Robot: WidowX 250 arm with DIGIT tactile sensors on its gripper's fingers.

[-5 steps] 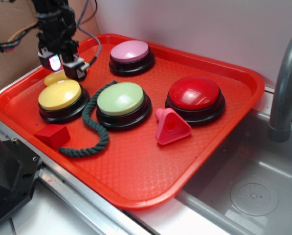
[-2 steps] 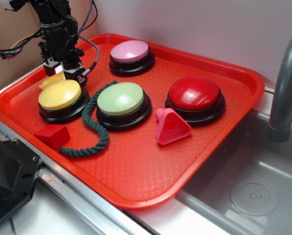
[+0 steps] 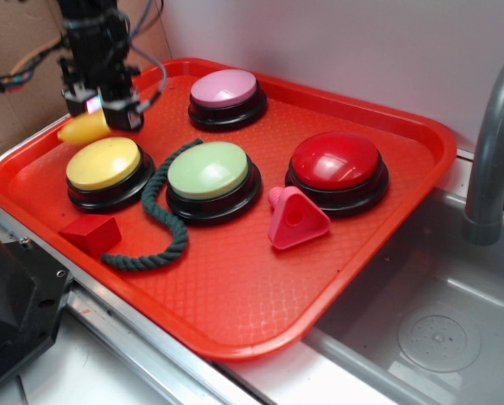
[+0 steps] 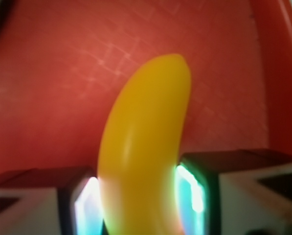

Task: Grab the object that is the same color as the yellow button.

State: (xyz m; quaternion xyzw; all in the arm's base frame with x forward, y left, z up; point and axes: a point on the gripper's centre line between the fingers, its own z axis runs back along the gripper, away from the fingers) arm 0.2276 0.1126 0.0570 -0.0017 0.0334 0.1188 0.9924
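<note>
Since the earlier frame your gripper (image 3: 95,114) has risen a little and carried the object (image 3: 84,128) up off the tray (image 3: 235,295); it now hangs beside the yellow button (image 3: 105,163) rather than behind it. You have the jaws pinching the object (image 4: 143,147) between them, one pad (image 4: 87,205) pressed to each flank, its rounded end sticking out beyond the fingertips over bare red tray (image 4: 48,88).

The object (image 3: 83,128) is sitting between the jaws, above the tray (image 3: 235,287), just behind the yellow button (image 3: 104,163).
</note>
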